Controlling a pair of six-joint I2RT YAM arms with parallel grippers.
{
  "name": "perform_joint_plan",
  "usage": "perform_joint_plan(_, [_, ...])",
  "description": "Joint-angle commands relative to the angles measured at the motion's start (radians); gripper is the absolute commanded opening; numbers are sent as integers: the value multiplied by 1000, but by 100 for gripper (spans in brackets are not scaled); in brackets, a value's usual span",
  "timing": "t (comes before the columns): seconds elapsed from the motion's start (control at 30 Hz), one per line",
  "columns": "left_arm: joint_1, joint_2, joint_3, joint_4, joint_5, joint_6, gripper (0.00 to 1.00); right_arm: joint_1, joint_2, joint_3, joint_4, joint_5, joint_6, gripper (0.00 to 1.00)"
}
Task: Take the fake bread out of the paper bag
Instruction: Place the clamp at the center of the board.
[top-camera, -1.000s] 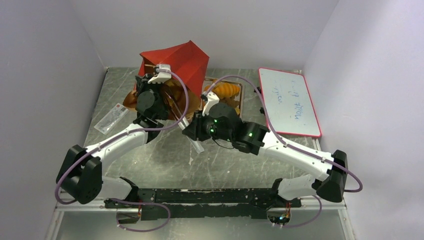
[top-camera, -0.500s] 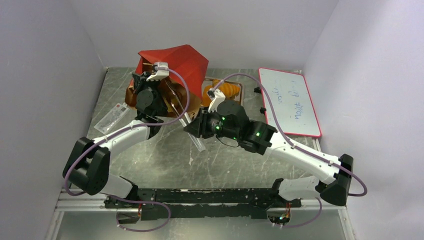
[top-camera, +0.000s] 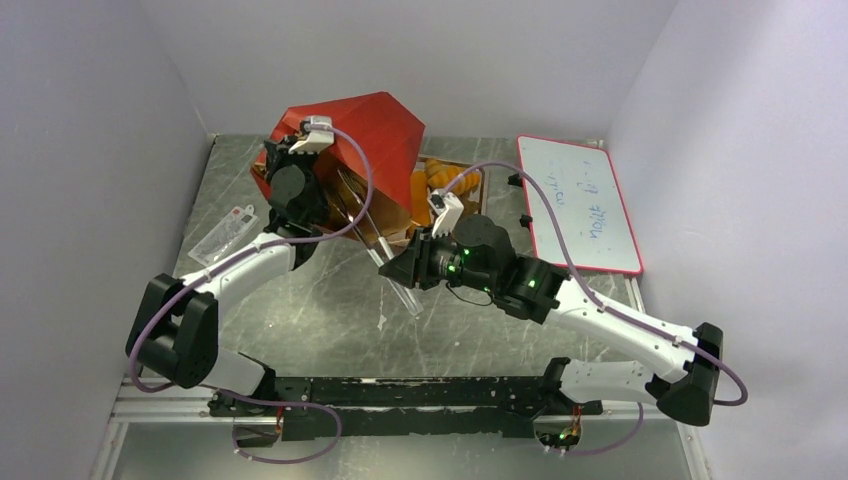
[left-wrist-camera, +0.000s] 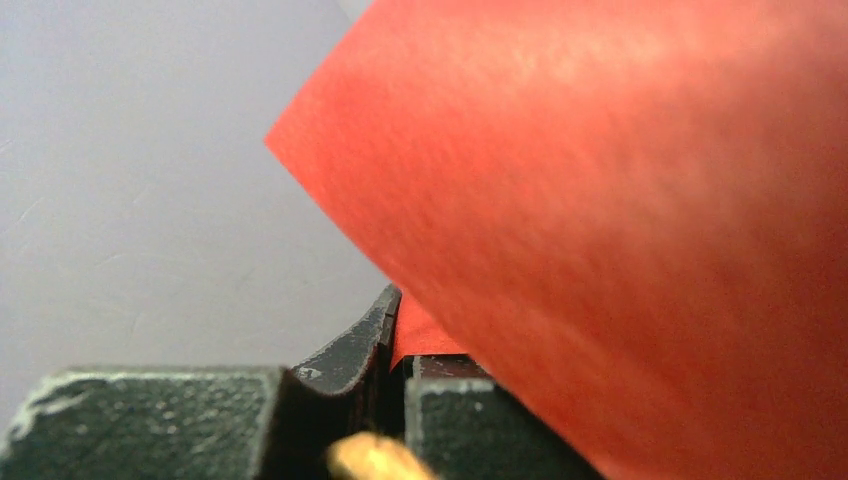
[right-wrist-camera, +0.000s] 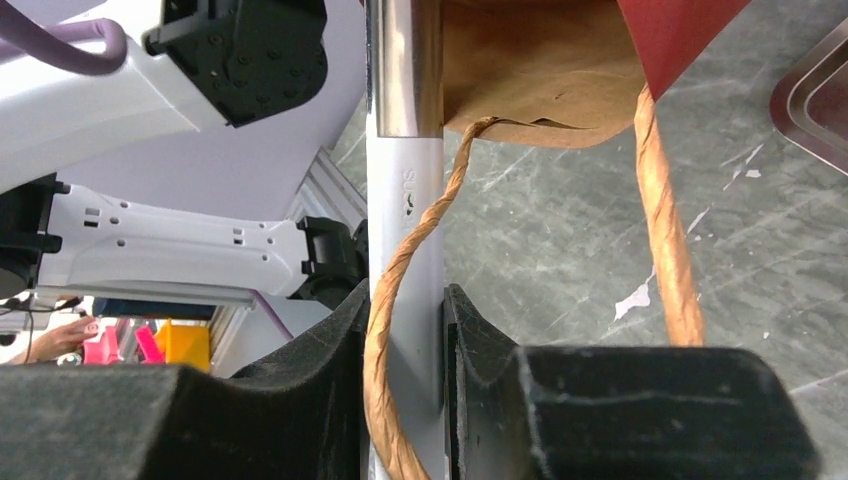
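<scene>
The rust-red paper bag (top-camera: 360, 135) is held up and tilted at the back left, its brown inside and cord handles facing the arms. My left gripper (top-camera: 283, 152) is shut on the bag's red edge (left-wrist-camera: 620, 200). My right gripper (top-camera: 405, 262) is shut on a silver metal tool (right-wrist-camera: 405, 150) that reaches up to the bag's brown mouth (right-wrist-camera: 530, 70). A tan cord handle (right-wrist-camera: 665, 240) hangs beside the tool. At least two golden-orange fake breads lie on the metal tray (top-camera: 478, 190), partly behind the bag. Any bread inside the bag is hidden.
A red-framed whiteboard (top-camera: 585, 205) lies at the back right. A small flat packet (top-camera: 225, 237) lies on the table at the left. A tray corner (right-wrist-camera: 815, 100) shows at the right of the right wrist view. The walls stand close on the left, the back and the right.
The left gripper has shifted the bag's edge a little and the bag has tipped over more of the tray. The right arm has drawn back toward the near side with the tool.
</scene>
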Motion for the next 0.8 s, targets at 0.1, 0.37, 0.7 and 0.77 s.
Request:
perform_joint_plan(0.1, [67, 25, 81, -54, -29, -19, 7, -7, -42, -26, 2, -16, -7, 25])
perform_joint_plan(0.37, [95, 68, 120, -87, -19, -45, 7, -8, -91, -38, -44, -19, -49, 28])
perform_joint_plan(0.7, [107, 113, 197, -123, -5, -50, 7, -8, -152, -136, -41, -53, -51, 29])
perform_joint_plan(0.77, [107, 119, 207, -129, -5, -49, 7, -8, -155, -144, -35, -66, -57, 29])
